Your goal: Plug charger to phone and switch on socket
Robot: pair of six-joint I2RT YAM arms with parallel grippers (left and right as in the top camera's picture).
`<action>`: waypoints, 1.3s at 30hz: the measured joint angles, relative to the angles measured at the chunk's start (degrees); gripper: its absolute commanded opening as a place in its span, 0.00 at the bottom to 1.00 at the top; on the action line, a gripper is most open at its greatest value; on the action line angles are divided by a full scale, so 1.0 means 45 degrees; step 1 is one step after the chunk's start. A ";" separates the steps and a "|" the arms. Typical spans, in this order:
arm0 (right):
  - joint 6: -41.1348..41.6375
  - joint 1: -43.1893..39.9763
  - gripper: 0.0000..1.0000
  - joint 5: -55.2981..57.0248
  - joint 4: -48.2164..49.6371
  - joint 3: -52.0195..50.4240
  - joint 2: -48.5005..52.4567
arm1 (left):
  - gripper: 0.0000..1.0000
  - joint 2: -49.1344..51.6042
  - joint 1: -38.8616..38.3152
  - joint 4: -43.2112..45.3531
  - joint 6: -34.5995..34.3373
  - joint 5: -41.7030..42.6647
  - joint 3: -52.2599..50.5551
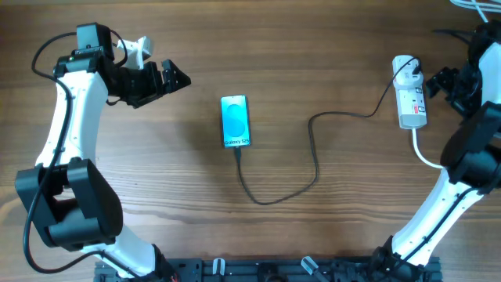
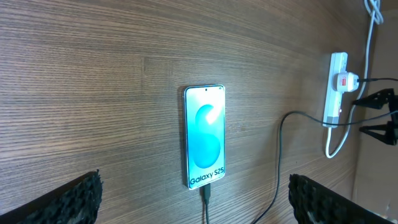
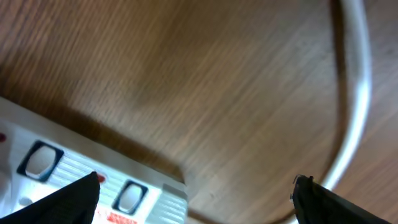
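The phone (image 1: 236, 121) lies flat mid-table with its blue-green screen lit; it also shows in the left wrist view (image 2: 205, 135). The charger's dark cable (image 1: 313, 149) has its tip in the phone's near end (image 2: 206, 194) and loops right to the white adapter (image 1: 407, 70), which sits in the socket (image 1: 412, 103). The socket's end fills the lower left of the right wrist view (image 3: 93, 183). My left gripper (image 1: 171, 78) is open and empty, left of the phone. My right gripper (image 1: 436, 84) is open and empty, just right of the socket.
The socket's thick white cord (image 1: 423, 153) curves from the strip's near end toward the right arm's base and shows in the right wrist view (image 3: 356, 93). More white cables (image 1: 473, 6) hang at the far right corner. The table is bare wood (image 1: 156, 172) elsewhere.
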 measured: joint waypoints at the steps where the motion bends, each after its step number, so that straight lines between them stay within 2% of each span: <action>1: 0.0000 0.0005 1.00 -0.0073 0.0165 0.0000 0.0092 | 1.00 0.0000 0.0000 0.0000 -0.0005 0.0000 0.0000; 15: -0.0699 0.0015 1.00 -0.1642 0.1501 0.0000 0.0583 | 1.00 0.0000 0.0000 0.0000 0.0000 0.0000 0.0000; 39: -0.1025 -0.0019 1.00 -0.1651 0.1452 0.0000 0.0583 | 1.00 0.0000 0.0000 0.0000 0.0000 0.0000 0.0000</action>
